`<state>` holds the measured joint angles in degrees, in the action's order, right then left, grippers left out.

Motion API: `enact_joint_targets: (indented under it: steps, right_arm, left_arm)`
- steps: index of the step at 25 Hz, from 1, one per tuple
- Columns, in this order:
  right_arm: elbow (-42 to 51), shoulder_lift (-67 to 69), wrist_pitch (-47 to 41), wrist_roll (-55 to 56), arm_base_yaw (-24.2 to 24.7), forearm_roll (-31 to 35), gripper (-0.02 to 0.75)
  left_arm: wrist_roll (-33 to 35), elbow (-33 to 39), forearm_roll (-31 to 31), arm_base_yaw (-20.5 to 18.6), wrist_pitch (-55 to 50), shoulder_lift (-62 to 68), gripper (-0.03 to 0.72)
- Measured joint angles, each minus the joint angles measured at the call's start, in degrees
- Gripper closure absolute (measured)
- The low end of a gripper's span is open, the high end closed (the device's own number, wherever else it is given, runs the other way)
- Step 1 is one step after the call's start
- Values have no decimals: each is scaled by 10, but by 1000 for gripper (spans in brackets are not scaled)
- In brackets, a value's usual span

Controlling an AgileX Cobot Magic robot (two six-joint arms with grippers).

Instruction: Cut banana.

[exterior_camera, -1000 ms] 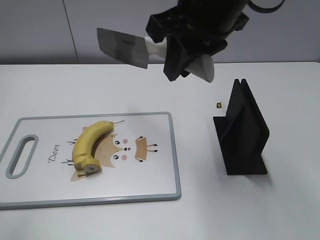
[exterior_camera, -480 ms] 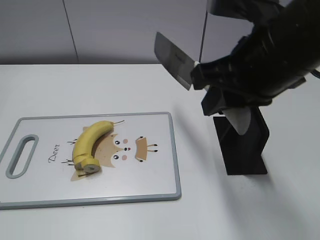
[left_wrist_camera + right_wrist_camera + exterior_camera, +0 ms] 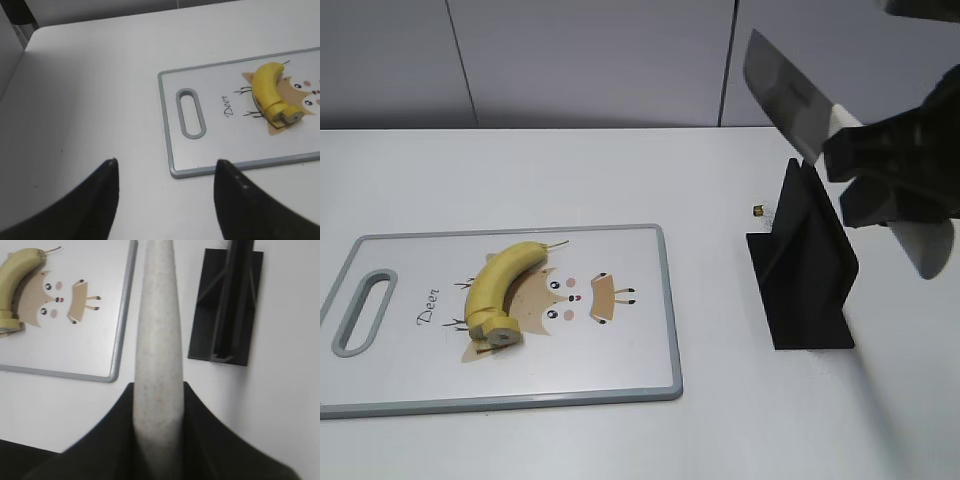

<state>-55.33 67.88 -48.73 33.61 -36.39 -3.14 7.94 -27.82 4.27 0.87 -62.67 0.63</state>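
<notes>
We see the banana [image 3: 501, 287] lying on the cutting board [image 3: 620, 370] (cut end toward the camera). Our right gripper [image 3: 895, 190] jaws pinch the knife [image 3: 788, 95] above the black holder [image 3: 805, 265] — left gripper [image 3: 165, 192] jaws spread over the counter [image 3: 90, 100].

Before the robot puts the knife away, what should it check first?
1. Knife held tight by the right end effector: ok.
2. Blade above the black knife stand: ok, but tilted.
3. Stand slot free: ok in the right wrist view.
4. Banana on the cutting board, away from the blade: ok.
5. Left end effector open, clear of the knife: ok.
6. Banana cut enough: cannot tell.
</notes>
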Motion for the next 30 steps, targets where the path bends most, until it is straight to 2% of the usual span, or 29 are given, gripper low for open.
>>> enact_joint_targets:
  steps: [5, 11, 18, 24, 30]
  right_arm:
    - [0, -19, -46, 64, 0, -55, 576]
    - [23, -21, -48, 117, 0, -91, 576]
    - [79, 0, 26, 140, 0, -127, 576]
    - [82, 60, 59, 172, 0, -176, 576]
    - [82, 110, 82, 175, 0, -191, 576]
  left_arm:
    - [-12, 3, -8, 0, 0, -9, 101]
    - [-13, 3, -8, 0, 0, -9, 101]
    - [-13, 3, -8, 0, 0, -9, 114]
    - [-13, 3, -8, 0, 0, -9, 119]
    - [-13, 3, -9, 0, 0, -9, 121]
